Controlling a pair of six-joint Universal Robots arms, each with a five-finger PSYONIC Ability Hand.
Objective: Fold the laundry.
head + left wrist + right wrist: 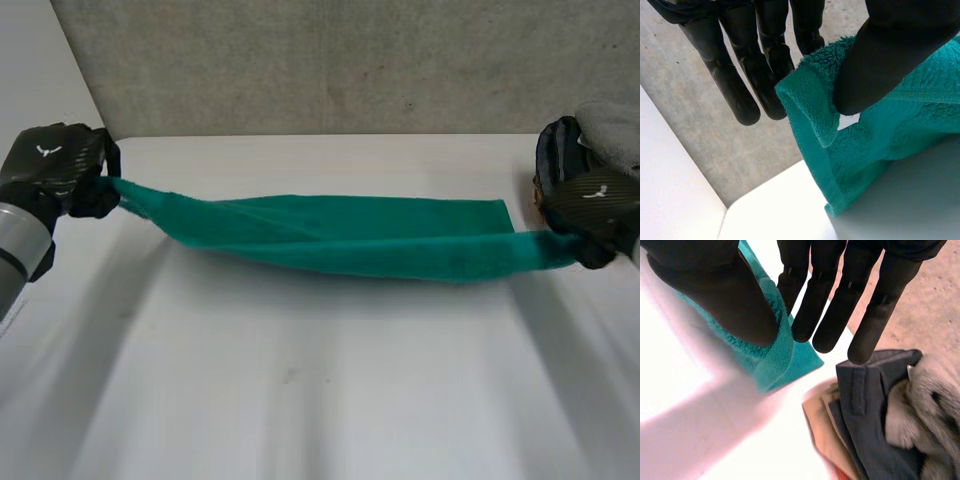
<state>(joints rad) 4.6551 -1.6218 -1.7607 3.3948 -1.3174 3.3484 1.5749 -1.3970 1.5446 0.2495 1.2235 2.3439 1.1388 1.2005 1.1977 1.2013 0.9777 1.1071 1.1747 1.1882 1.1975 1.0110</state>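
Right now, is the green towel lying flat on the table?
No, the towel is held stretched between the left hand and right hand.

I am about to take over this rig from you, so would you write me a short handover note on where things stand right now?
Left hand: shut on one end of the green towel, with the thumb pinching it against the fingers.
Right hand: shut on the other end, with the same pinch.
Towel: stretched between the hands over the white table, its middle sagging low.
Pile of other laundry: beside the right hand, on the table.
Done: towel lifted and spread.
Left: fold it, set it down, then do the pile.
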